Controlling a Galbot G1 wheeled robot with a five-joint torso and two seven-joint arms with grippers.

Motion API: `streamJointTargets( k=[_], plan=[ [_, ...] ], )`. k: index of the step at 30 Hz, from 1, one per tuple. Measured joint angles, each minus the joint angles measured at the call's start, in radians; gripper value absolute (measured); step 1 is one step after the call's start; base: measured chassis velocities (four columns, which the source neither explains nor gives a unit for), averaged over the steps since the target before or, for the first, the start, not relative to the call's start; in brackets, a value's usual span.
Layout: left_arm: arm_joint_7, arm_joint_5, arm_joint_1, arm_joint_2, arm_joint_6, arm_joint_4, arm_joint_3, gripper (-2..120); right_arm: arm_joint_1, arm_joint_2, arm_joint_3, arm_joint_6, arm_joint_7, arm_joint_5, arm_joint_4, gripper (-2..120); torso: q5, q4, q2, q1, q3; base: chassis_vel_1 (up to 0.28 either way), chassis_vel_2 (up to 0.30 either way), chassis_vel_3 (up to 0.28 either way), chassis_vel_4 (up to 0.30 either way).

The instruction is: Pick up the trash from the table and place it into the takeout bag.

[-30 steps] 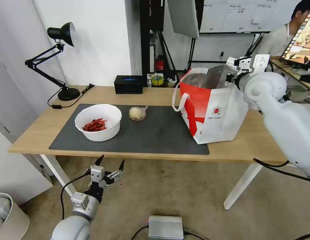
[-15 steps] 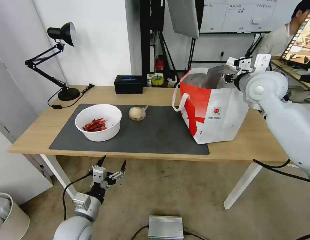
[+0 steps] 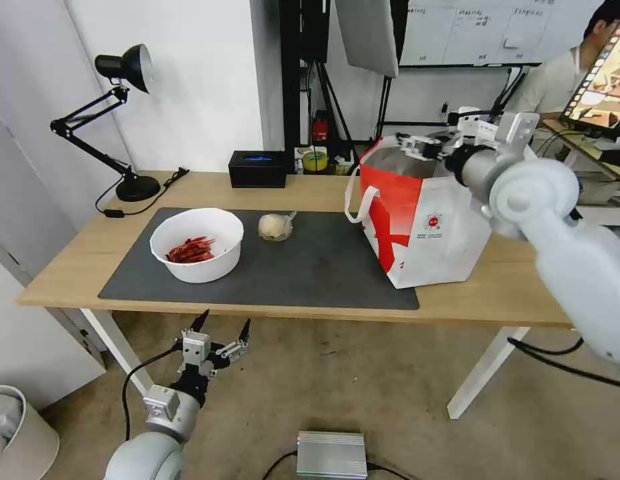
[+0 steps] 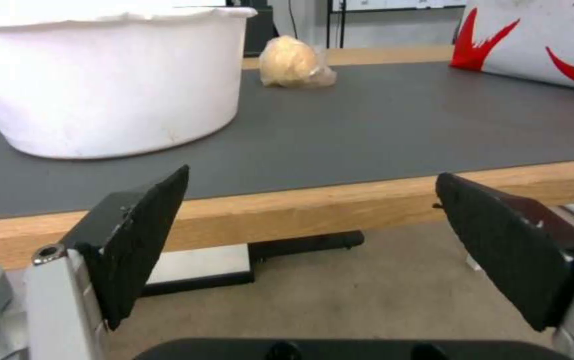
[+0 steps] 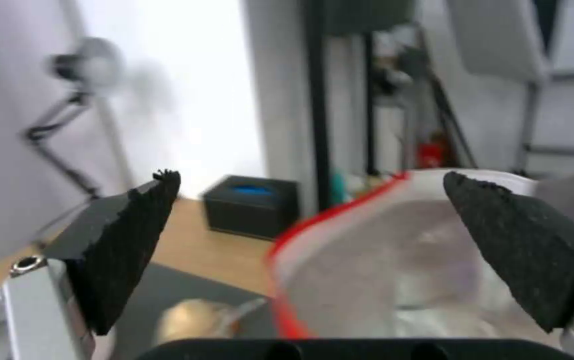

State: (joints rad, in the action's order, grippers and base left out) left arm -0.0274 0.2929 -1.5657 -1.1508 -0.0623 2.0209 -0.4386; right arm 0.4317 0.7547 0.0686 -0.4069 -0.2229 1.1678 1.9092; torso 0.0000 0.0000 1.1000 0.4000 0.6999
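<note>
Foil-lined takeout bag (image 3: 423,227) stands upright, mouth up, right tool (image 3: 427,143) open above.

head view high over table (image 3: 90,263), left wrist low at its edge (right wrist seemingly above takeout bag (image 5: 393,250))

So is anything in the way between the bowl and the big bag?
Nothing visible blocks it. Between the white bowl and the takeout bag lies bare dark mat; the balled plastic wrap sits farther back. The open right claw hovers over the bag's mouth.
</note>
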Motion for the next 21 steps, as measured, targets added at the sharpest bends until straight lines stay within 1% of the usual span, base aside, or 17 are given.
streamJointTargets(
  k=[1,3,4,5,7,8,9,11,12,13,14,16,17,21],
  plan=[
    [0.0,0.0,0.0,0.0,0.0,0.0,0.0,100,0.0,0.0,0.0,0.0,0.0,0.0,0.0,100,0.0,0.0,0.0,0.0,0.0,0.0,0.0,0.0,0.0],
    [0.0,0.0,0.0,0.001,0.0,0.001,-0.004,100,0.087,-0.021,0.028,0.078,0.08,-0.061,0.044,100,-0.0001,0.0001,0.0,0.0,0.0,0.0,0.0,0.0,0.0],
    [0.0,0.001,0.0,0.001,0.0,0.001,-0.006,100,0.162,-0.028,0.049,0.121,0.116,-0.099,0.072,100,-0.0002,-0.0001,0.0,0.0,0.0,0.0,0.0,0.0,0.0],
    [0.0,0.001,0.0,0.001,0.0,0.001,-0.006,100,0.162,-0.028,0.049,0.121,0.116,-0.099,0.072,100,-0.0002,-0.0001,0.0,0.0,0.0,0.0,0.0,0.0,0.0],
    [0.001,0.001,0.0,-0.001,-0.004,-0.005,-0.01,100,0.279,-0.027,0.073,0.184,0.145,-0.163,0.112,100,0.0004,-0.0003,0.0,0.0,0.0,0.0,0.0,0.0,0.0],
    [0.001,0.001,0.0,0.0,-0.007,-0.009,-0.01,100,0.337,-0.018,0.086,0.212,0.148,-0.201,0.131,100,-0.0001,-0.0002,0.0,0.0,0.0,0.0,0.0,0.0,0.0],
    [0.001,0.001,0.0,0.0,-0.007,-0.009,-0.01,100,0.337,-0.018,0.086,0.212,0.148,-0.201,0.131,100,-0.0001,-0.0002,0.0,0.0,0.0,0.0,0.0,0.0,0.0],
    [0.001,0.001,0.002,0.001,-0.009,-0.013,-0.01,100,0.427,0.001,0.1,0.262,0.146,-0.275,0.153,100,0.0005,0.0,0.0,0.0,0.0,0.0,0.0,0.0,0.0],
    [0.001,0.001,0.005,0.001,-0.01,-0.014,-0.006,100,0.47,0.01,0.111,0.287,0.141,-0.319,0.164,100,-0.0002,0.0002,0.0,0.0,0.0,0.0,0.0,0.0,0.0],
    [0.001,0.001,0.005,0.001,-0.01,-0.014,-0.006,100,0.47,0.01,0.111,0.287,0.141,-0.319,0.164,100,-0.0002,0.0002,0.0,0.0,0.0,0.0,0.0,0.0,0.0],
    [0.001,0.001,0.007,0.001,-0.01,-0.015,-0.004,100,0.501,0.017,0.118,0.303,0.137,-0.344,0.17,100,-0.0005,0.0001,0.0,0.0,0.0,0.0,0.0,0.0,0.0],
    [0.001,0.001,0.01,0.001,-0.01,-0.015,0.0,100,0.596,0.041,0.133,0.342,0.122,-0.418,0.187,100,0.0002,-0.0001,0.0,0.0,0.0,0.0,0.0,0.0,0.0],
    [0.001,0.001,0.01,0.001,-0.01,-0.015,0.0,100,0.596,0.041,0.133,0.342,0.122,-0.418,0.187,100,0.0002,-0.0001,0.0,0.0,0.0,0.0,0.0,0.0,0.0],
    [0.001,0.001,0.009,0.002,-0.01,-0.018,0.001,100,0.757,0.093,0.155,0.396,0.105,-0.524,0.2,100,0.0,-0.0001,0.0,0.0,0.0,0.0,0.0,0.0,0.0]
  ],
)
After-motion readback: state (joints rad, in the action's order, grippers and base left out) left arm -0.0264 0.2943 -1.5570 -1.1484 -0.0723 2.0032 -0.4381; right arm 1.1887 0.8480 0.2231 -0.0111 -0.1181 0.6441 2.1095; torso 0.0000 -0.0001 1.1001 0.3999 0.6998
